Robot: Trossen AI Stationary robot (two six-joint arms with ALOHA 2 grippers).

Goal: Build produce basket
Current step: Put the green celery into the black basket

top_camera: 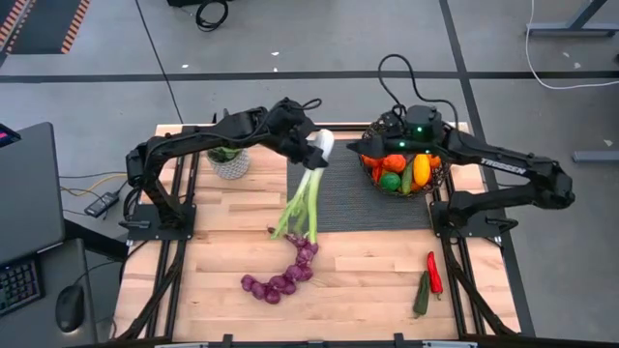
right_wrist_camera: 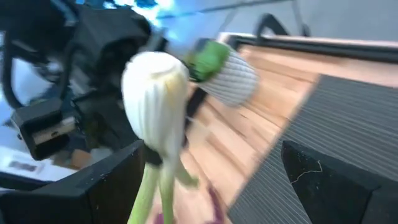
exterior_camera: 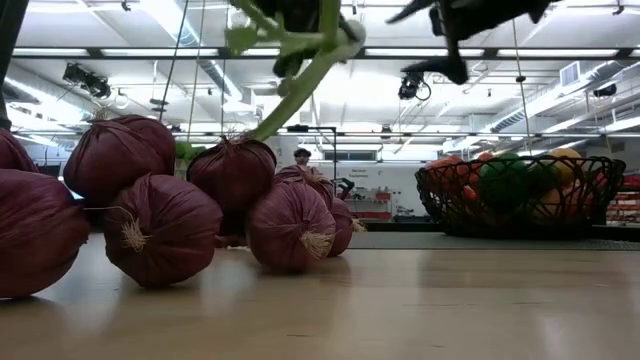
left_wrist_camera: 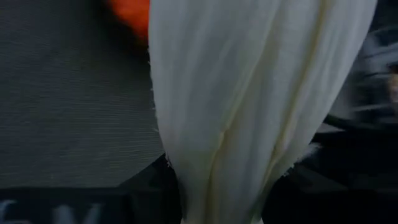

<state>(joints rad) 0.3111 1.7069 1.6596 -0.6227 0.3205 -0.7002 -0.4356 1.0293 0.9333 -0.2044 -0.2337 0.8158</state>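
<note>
My left gripper [top_camera: 308, 147] is shut on the leek [top_camera: 302, 193], raised over the grey mat's left edge. The leek's white end [right_wrist_camera: 155, 87] is high, and its green leaves [exterior_camera: 290, 95] slant down toward the purple string of bulbs [top_camera: 285, 275] lying on the table. Whether the leaf tips touch the table is hidden behind the bulbs. The dark wire basket [top_camera: 401, 172] holds orange, yellow, green and red produce at the mat's far right. My right gripper [right_wrist_camera: 217, 180] stands open above the basket's left rim, facing the leek's white end. My left gripper pinches the leek's white shaft [left_wrist_camera: 217, 186] between its two fingers, just behind the rounded white end. It comes from the table's left, slanting downward. The leek is tilted, white end up beyond the fingers, green leaves hanging toward the purple string.
A small white pot with a green plant [top_camera: 229, 162] stands at the far left. A red chilli [top_camera: 434, 274] and a green vegetable [top_camera: 423, 293] lie at the near right. The grey mat [top_camera: 358, 198] covers the far middle. Bare wood lies at the near left.
</note>
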